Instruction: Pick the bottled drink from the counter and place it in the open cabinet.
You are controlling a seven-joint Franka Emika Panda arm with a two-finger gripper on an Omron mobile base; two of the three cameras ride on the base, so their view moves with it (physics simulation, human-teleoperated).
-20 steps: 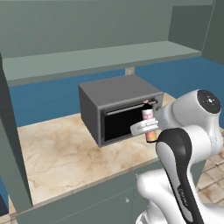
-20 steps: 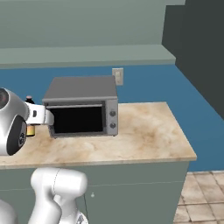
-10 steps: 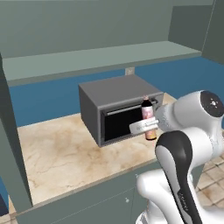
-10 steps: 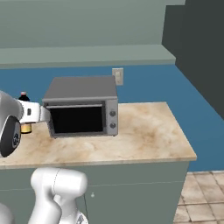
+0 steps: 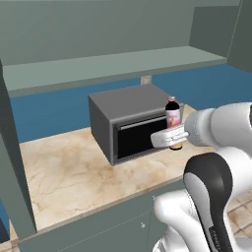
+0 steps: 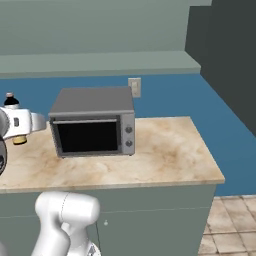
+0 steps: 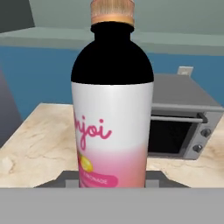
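Bottled drink (image 5: pixel 173 118): raised since a second ago, upright, clear above the bench (image 5: pixel 74 172), before the microwave (image 5: pixel 130 123). Claw (image 5: pixel 170 138): closed on its lower body. Arm: forearm level, reaching leftward below the open cabinet (image 5: pixel 108 64) shelf.

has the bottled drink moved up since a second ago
Yes. In the left base view the bottled drink, shut in the end effector, has risen: its cap now stands above the microwave top, where earlier it sat level with the door.
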